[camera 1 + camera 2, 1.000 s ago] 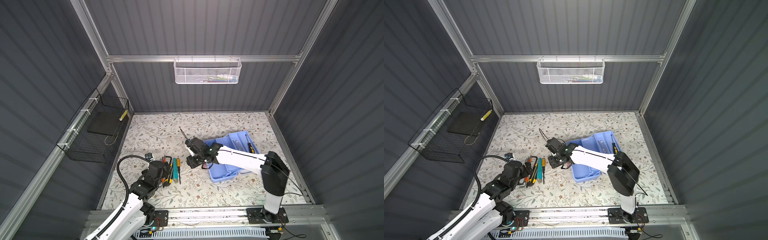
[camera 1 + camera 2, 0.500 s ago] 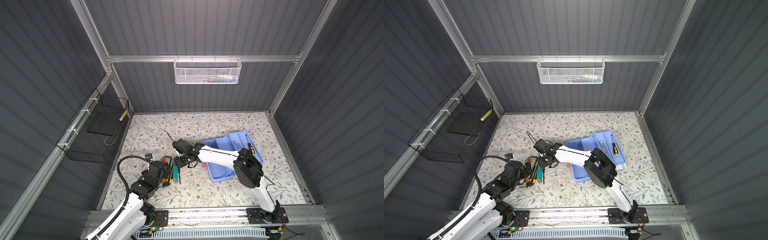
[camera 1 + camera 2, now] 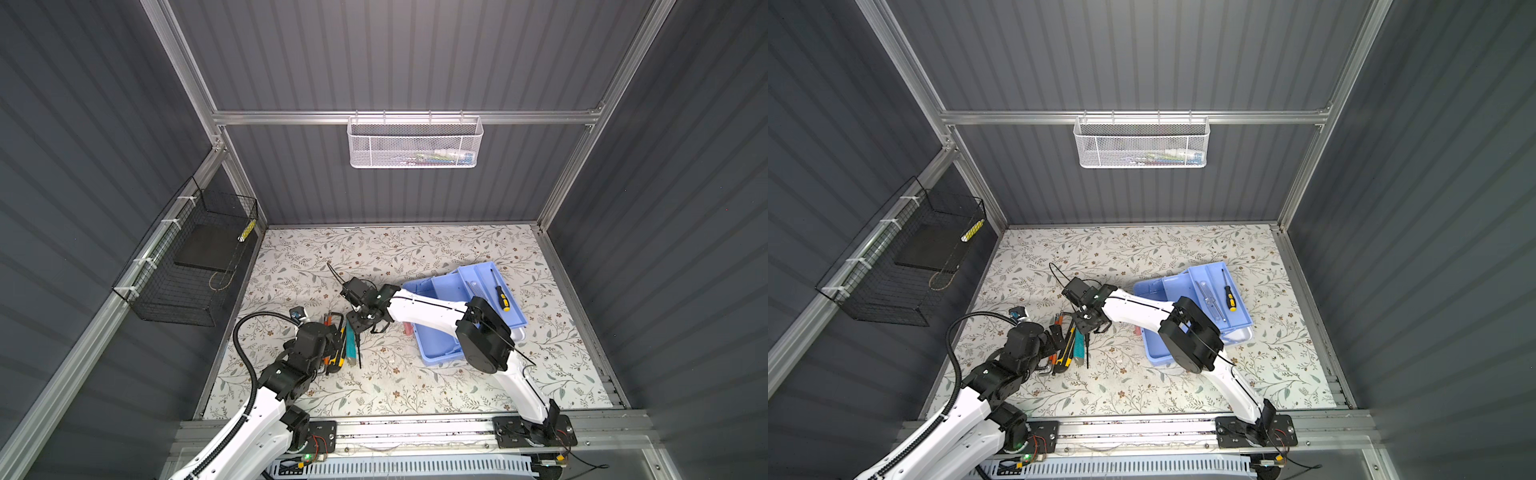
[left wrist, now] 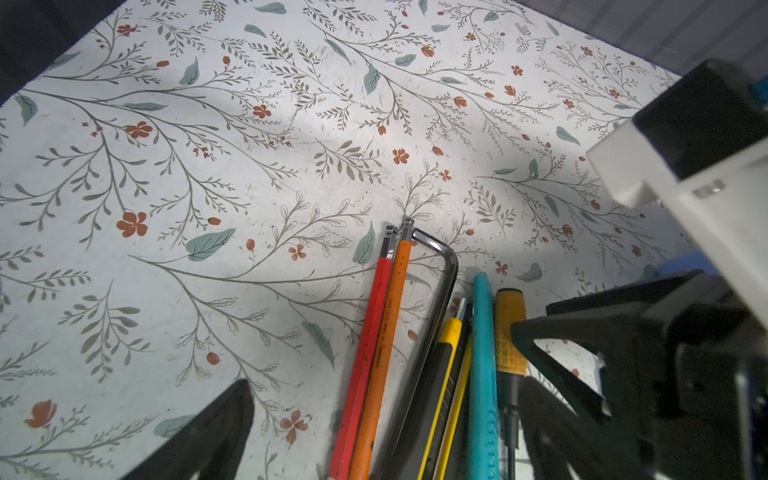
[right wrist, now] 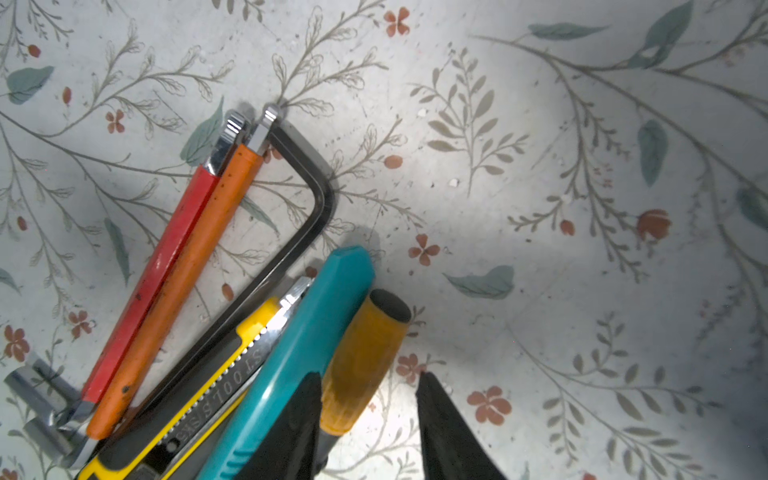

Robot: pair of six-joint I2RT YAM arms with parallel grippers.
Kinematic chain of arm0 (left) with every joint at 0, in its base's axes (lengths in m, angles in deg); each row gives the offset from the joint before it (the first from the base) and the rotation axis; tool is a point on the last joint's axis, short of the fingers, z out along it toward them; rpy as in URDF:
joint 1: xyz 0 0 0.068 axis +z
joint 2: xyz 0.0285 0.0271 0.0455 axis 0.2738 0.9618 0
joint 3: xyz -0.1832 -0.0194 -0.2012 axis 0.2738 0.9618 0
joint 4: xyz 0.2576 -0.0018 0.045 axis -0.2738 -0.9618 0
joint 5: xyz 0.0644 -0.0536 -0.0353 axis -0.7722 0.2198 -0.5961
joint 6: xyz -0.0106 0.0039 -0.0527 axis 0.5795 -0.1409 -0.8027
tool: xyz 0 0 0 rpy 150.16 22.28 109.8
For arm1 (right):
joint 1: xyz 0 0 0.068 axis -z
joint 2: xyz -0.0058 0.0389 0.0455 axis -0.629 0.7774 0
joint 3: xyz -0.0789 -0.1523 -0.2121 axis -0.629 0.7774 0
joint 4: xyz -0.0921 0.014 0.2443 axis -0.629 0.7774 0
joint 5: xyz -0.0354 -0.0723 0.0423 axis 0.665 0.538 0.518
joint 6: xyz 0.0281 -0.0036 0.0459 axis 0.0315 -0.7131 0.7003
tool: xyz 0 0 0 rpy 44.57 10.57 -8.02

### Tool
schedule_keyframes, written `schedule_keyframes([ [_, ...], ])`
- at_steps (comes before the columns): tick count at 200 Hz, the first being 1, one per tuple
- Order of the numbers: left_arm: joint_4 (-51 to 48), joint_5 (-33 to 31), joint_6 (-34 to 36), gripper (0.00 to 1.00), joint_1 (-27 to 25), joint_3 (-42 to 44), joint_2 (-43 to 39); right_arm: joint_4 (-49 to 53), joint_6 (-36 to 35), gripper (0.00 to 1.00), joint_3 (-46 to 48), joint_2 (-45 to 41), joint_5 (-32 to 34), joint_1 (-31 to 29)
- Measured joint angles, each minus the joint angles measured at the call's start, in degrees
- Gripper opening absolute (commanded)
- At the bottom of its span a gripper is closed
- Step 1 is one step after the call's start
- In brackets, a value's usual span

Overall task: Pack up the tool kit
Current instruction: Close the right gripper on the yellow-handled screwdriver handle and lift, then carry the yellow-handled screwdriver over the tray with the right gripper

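Grey ribbed walls close off three sides of a floral-print desk (image 3: 415, 249). White mesh basket (image 3: 415, 143) hangs on the back wall; its contents are too blurred to name

Left wall: black wire basket (image 3: 187, 266) with a dark flat slab (image 3: 203, 251) inside

Left gripper (image 3: 334, 334): low over the near-left of the desk, above the left end of a row of tools (image 3: 1073, 349). Fingers (image 4: 216, 428) stand wide apart, nothing clamped

Row of tools, lying side by side and touching (right wrist view):
- red hex key (image 5: 158, 266)
- orange hex key (image 5: 187, 270)
- black hex key (image 5: 320, 195), its short leg meeting the orange one's tip
- yellow-and-black utility knife (image 5: 232, 365)
- teal handle (image 5: 307, 332)
- yellow screwdriver handle (image 5: 365, 357), at the right end of the row

Right gripper (image 5: 368, 376): reaches across the middle onto this row. Fingers are partly apart and straddle the yellow handle near its shaft end. One finger (image 5: 299, 415) sits in between the teal and yellow handles. The other (image 5: 444, 436) stands off, with bare desk between it and the handle. Not clamped

Right of middle: light blue box (image 3: 440, 353), open-topped, beneath the right forearm. Divided tray (image 3: 513, 316) lies askew across its far right part. The tray holds a black-and-yellow screwdriver (image 3: 500, 293), with a clear-handled tool (image 3: 473, 289) just beside it
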Motion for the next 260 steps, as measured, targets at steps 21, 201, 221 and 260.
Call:
schedule_keyframes([
  [21, 0.0, 0.0, 0.0, 0.99, 0.0, 0.2, -0.2, 0.9, 0.0, 0.42, -1.0, 1.5, 0.0, -0.1],
  [201, 0.1, 1.4, 0.8, 0.99, 0.0, 0.3, 0.2, 5.2, 0.6, 0.04, -3.4, 3.3, 2.8, 0.1],
  [221, 0.1, 1.6, 1.1, 0.99, 0.0, 0.3, 0.4, 5.2, 0.8, 0.0, -2.0, 2.2, 1.7, 0.5],
  [260, 0.7, 2.0, 1.5, 1.0, 0.0, 0.3, 2.0, 5.8, 0.5, 0.0, 1.5, -4.2, -0.1, 1.3],
])
